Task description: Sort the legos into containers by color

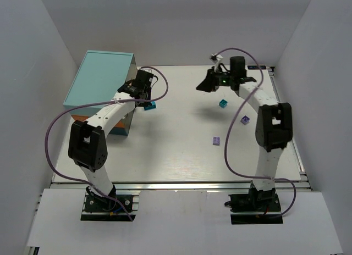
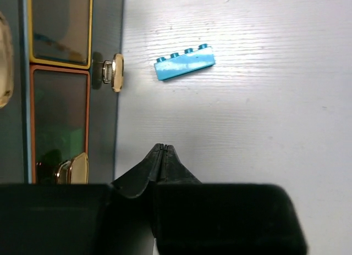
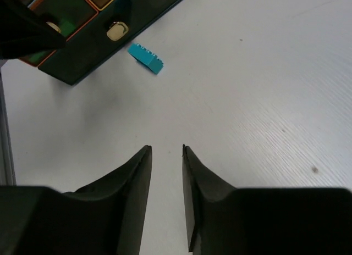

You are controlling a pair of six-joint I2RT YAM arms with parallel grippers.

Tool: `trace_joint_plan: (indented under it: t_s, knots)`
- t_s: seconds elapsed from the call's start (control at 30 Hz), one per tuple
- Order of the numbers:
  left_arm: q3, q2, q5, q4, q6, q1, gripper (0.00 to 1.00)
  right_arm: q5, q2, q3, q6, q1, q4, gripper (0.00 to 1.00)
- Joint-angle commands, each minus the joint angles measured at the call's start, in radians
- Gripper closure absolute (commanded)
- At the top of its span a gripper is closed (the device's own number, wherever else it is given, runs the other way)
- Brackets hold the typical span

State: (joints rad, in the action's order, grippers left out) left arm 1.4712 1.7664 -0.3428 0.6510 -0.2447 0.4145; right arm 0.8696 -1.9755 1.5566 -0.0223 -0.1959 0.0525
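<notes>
Nearest us, both arm bases sit at the near edge of the table (image 1: 165,172), w/ a wide open stretch of white top btw and beyond them.

Next out on the right half, a purple brick (image 1: 216,140) lies alone w/ room on all sides. A second purple brick (image 1: 245,120) lies tighter in, just beside the right arm's elbow and cable in the top view. A bit farther, a cyan brick (image 1: 223,103) sits loose, well apart from the others.

On the left, the L gripper (image 2: 159,149) is closed tight on nothing, well above the table and right off the cabinet (image 1: 99,82) front. A long cyan brick (image 2: 184,62) lies ahead of its tips, apart from them. It is near a drawer knob (image 2: 115,72) but not touching it. Beside the knob we see a yellow-framed drawer (image 2: 58,27) and an orange-framed drawer (image 2: 58,123) w/ green showing inside.

Farther back, the R gripper (image 3: 166,150) hangs over the far-centre area, jaws slightly apart w/ nothing btw them and open table ahead. The cabinet fills the far-left corner, close to the left wall.
</notes>
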Motion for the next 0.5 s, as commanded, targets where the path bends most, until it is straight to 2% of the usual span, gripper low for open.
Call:
trace_joint_plan:
  t_s: [0.0, 0.03, 0.1, 0.13, 0.17, 0.2, 0.23, 0.27, 0.37, 0.47]
  knots:
    - [0.015, -0.123, 0.094, -0.031, -0.011, -0.006, 0.88, 0.060, -0.124, 0.192, 0.056, -0.100, 0.107, 0.64]
    - [0.009, -0.134, 0.097, -0.034, -0.013, -0.006, 0.80, 0.062, -0.178, 0.256, 0.161, -0.143, 0.055, 0.58]
    - [0.021, -0.150, 0.093, -0.027, -0.019, -0.006, 0.65, 0.043, -0.216, 0.286, 0.269, -0.166, -0.029, 0.51]
    - [0.035, -0.150, 0.084, -0.019, -0.018, -0.006, 0.57, 0.036, -0.255, 0.298, 0.333, -0.181, -0.130, 0.49]
    - [0.079, -0.148, 0.074, 0.002, -0.013, -0.006, 0.46, 0.037, -0.279, 0.321, 0.483, -0.213, -0.185, 0.43]
    - [0.109, -0.145, 0.073, 0.013, -0.010, -0.006, 0.41, 0.043, -0.304, 0.336, 0.566, -0.221, -0.248, 0.38]
    - [0.142, -0.139, 0.062, 0.047, -0.005, -0.006, 0.38, 0.049, -0.372, 0.362, 0.656, -0.235, -0.358, 0.37]
    - [0.208, -0.136, 0.048, 0.070, -0.007, -0.006, 0.37, 0.049, -0.417, 0.454, 0.797, -0.243, -0.385, 0.36]
    - [0.296, -0.171, 0.008, 0.124, -0.027, -0.006, 0.32, -0.014, -0.584, 0.745, 0.734, -0.298, -0.266, 0.34]
    - [0.298, -0.249, -0.018, 0.144, -0.063, -0.016, 0.27, -0.043, -0.617, 0.713, 0.794, -0.352, -0.423, 0.31]
